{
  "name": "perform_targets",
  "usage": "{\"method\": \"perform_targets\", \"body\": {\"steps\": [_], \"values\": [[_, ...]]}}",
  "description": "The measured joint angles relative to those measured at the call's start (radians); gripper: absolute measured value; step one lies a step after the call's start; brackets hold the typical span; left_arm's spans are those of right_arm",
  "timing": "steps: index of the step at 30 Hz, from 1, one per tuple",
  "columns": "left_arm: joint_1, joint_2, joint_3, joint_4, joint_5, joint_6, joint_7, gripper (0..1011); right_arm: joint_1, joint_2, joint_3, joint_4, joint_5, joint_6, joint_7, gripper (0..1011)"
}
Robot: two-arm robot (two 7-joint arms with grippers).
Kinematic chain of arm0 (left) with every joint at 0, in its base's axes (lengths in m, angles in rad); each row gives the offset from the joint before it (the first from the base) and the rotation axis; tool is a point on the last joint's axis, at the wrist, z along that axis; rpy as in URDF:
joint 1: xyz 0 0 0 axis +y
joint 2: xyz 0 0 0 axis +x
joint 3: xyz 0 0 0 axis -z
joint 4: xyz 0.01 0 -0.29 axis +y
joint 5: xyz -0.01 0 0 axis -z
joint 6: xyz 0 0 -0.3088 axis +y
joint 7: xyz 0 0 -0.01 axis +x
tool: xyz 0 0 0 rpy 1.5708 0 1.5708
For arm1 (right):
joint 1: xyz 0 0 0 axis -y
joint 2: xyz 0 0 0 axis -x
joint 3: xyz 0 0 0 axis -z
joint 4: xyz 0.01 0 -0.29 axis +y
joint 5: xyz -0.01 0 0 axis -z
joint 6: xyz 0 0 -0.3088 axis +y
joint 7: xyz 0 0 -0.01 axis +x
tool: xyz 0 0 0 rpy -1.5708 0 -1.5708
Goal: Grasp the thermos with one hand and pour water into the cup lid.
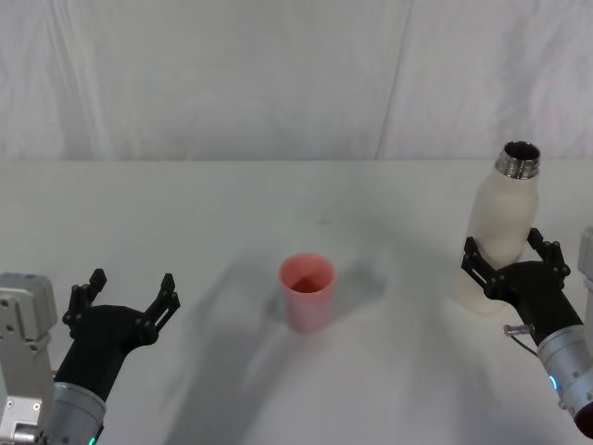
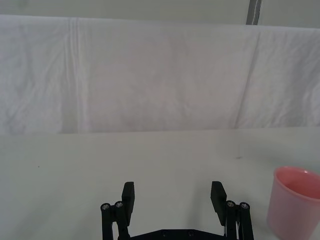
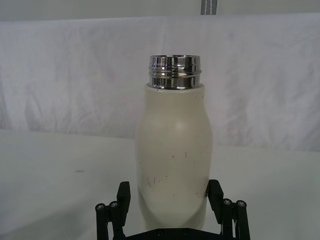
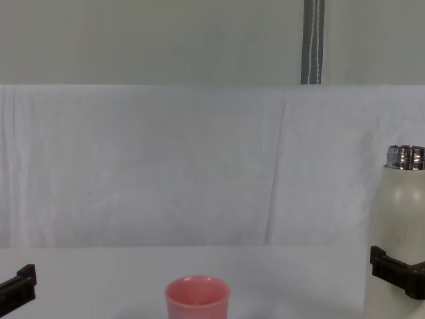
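Note:
The thermos (image 1: pixel 500 218) is a tall cream-white bottle with an uncapped shiny steel neck, standing upright at the table's right. My right gripper (image 1: pixel 504 245) is open around its lower body, one finger on each side. In the right wrist view the thermos (image 3: pixel 175 150) stands between the fingers (image 3: pixel 123 196), with a thin gap on one side. The cup lid (image 1: pixel 307 290) is a small salmon-pink cup standing upright at the table's centre, well left of the thermos. My left gripper (image 1: pixel 125 298) hovers open and empty at the near left, with the cup lid (image 2: pixel 295 205) off to its side.
A white cloth hangs as a backdrop behind the smooth white table. The chest view has the cup lid (image 4: pixel 197 299) low in the middle and the thermos (image 4: pixel 398 226) at the right edge. Bare tabletop separates the two.

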Motion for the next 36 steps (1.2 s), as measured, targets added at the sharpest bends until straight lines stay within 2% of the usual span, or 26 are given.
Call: {"method": "perform_targets", "body": {"steps": [22,32,36], "values": [[0.0,0.0,0.0,0.0,0.0,0.0,0.0,1001,0.068,0.002,-0.007,0.081,0.006,-0.006,0.013,1000],[0.0,0.0,0.0,0.0,0.0,0.0,0.0,1001,0.065,0.002,-0.007,0.079,0.006,-0.006,0.013,997],[0.0,0.0,0.0,0.0,0.0,0.0,0.0,1001,0.064,0.002,-0.007,0.077,0.006,-0.006,0.012,951]]}}
